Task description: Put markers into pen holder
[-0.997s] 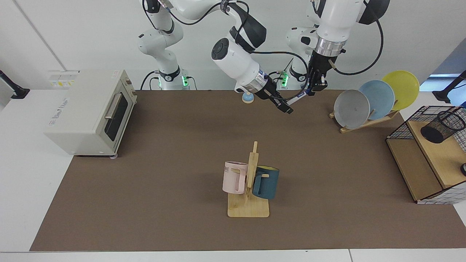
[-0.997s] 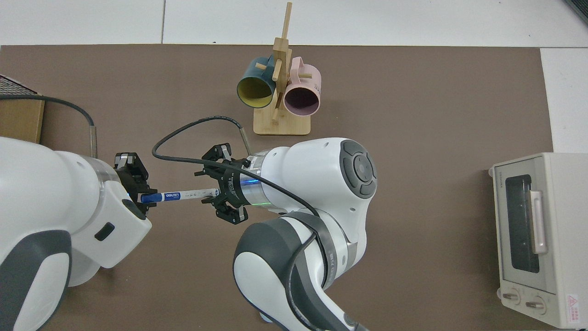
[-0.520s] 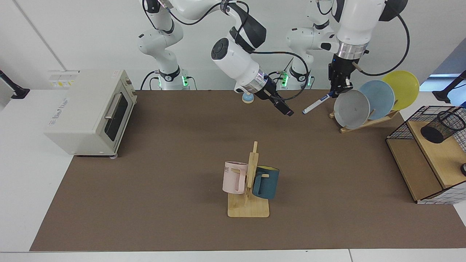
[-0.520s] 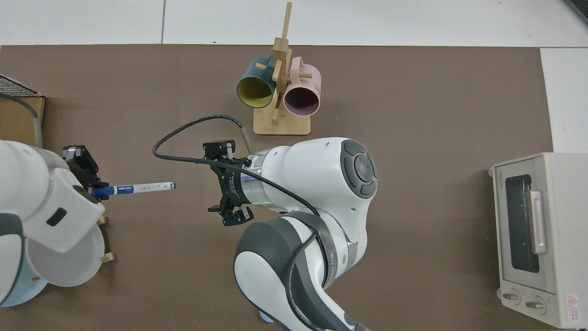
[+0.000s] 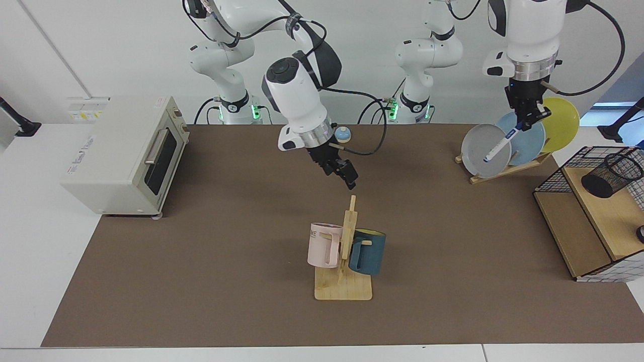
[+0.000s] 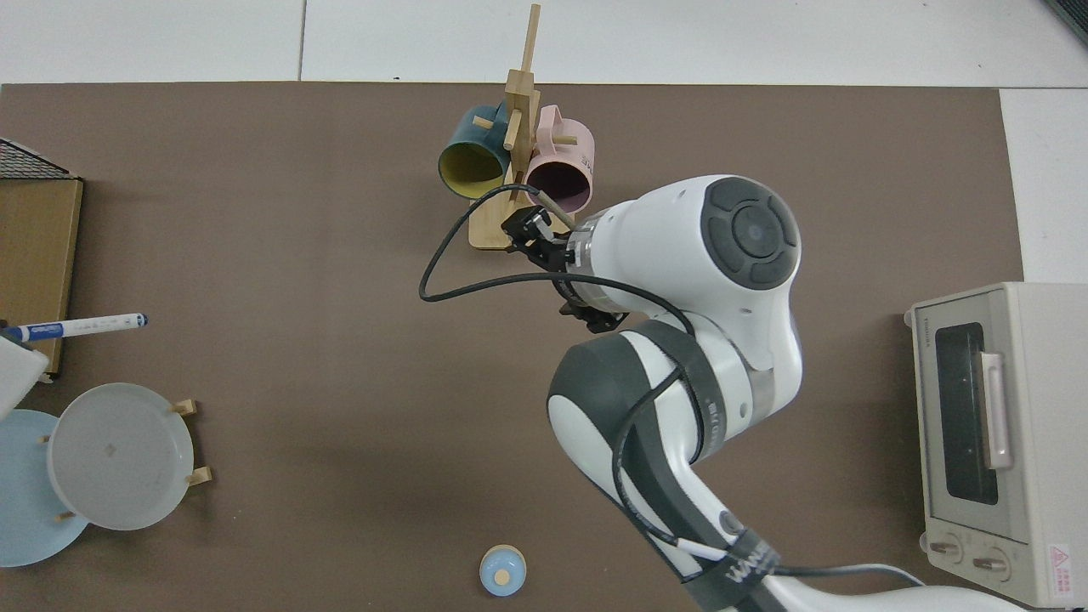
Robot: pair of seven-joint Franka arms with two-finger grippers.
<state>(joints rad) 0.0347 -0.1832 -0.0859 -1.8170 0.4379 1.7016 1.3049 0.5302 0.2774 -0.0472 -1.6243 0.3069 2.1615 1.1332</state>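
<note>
Carrying marker [image 5: 501, 145]: we see left end effector [image 5: 528, 116] clamped on cap end, barrel slanting down before plates; holder [image 5: 611, 175] lies farther out, in basket. Right end effector [image 5: 346, 173] waits mid-table, fingers wide open.

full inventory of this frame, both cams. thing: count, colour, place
marker: 1, white with blue cap, hanging tilted from the left gripper, in front of the plates
pen holder: 1, black mesh, on the basket's wooden shelf
basket: 1, wire grid, table's end beyond the plates
plates: 3, grey, blue, yellow, upright in a wooden rack
mugs: 2, pink and dark teal, on the wooden mug tree
toaster oven: 1, cream, opposite end
bell: 1, blue, near the arm bases
left gripper: shut on the marker's cap end
right gripper: empty, above the mug tree
</note>
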